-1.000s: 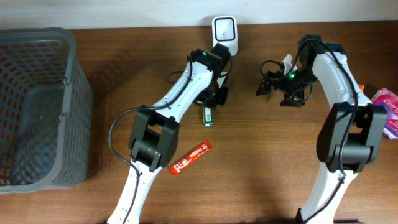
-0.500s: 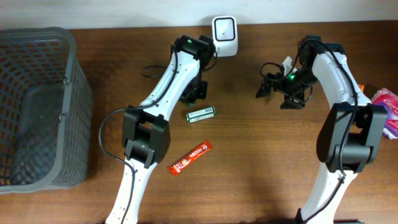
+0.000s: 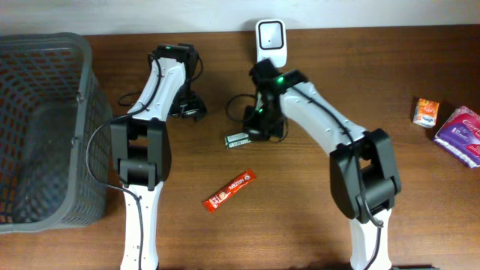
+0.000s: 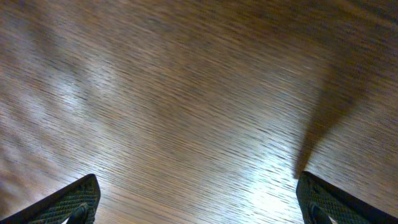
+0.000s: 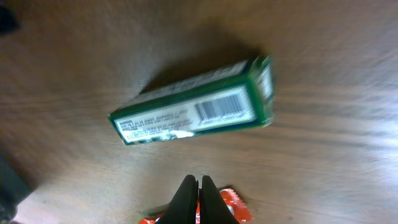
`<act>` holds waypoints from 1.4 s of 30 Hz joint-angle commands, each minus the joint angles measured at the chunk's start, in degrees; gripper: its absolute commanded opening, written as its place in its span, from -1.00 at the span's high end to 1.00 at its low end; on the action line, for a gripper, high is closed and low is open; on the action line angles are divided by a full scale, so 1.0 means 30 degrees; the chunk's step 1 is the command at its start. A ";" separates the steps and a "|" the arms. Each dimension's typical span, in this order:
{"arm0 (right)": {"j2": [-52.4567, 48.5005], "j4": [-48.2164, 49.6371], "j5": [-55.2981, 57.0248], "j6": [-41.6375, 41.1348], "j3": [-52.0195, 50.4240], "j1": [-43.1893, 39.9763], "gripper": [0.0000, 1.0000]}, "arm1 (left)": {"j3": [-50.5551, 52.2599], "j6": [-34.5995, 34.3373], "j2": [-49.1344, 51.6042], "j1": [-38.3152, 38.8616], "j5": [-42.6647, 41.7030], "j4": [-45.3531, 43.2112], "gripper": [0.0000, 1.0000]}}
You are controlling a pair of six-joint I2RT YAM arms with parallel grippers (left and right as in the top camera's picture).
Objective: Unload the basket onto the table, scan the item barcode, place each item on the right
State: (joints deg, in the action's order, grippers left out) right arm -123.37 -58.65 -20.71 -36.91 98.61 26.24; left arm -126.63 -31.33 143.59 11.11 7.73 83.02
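Hanging by the green box (image 5: pixel 198 112), right end effector (image 5: pixel 199 186) is shut; left end effector (image 4: pixel 199 198) wide, red bar (image 3: pixel 229 190) nearby.

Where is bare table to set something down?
Bare wood between the right arm and the small orange packet, and in front of the red snack bar. Crowded below the white scanner, around the green cardboard box and right gripper.

Small green box (image 3: pixel 240 138) lying flat, barcode (image 5: pixel 219 107) facing up, white scanner (image 3: pixel 270 39) standing upright nearby behind it
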 commanded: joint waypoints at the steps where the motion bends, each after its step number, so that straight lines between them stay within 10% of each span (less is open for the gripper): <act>1: 0.0240 0.0933 0.1311 -0.2958 -0.1362 0.1027 0.92 | 0.0087 -0.0408 0.0066 -0.0430 -0.0656 0.0051 -0.98; 22: -0.1166 1.0732 0.4823 -0.1268 -0.1938 0.0984 0.82 | 0.0087 0.0459 0.0066 -0.0423 -0.1209 0.0117 -0.99; 25: -0.1144 1.0149 0.3177 0.0474 -0.0962 0.0831 0.84 | 0.0087 0.3104 0.0066 -0.0262 -0.5355 -0.2594 -0.10; 31: -0.1144 0.9464 0.2237 0.0488 -0.0044 -0.0211 0.89 | 0.0095 0.3045 0.0940 -0.0175 -0.9194 -0.4408 0.90; 42: -0.2616 0.9712 0.2237 -0.1362 -0.0299 -0.0568 0.92 | 0.0095 0.3177 0.3082 -0.0080 -1.2429 -0.3140 1.00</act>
State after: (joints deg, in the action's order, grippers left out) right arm -128.90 -30.81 -13.06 -40.12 97.30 23.90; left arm -127.52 -21.63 148.68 10.48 -32.91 72.88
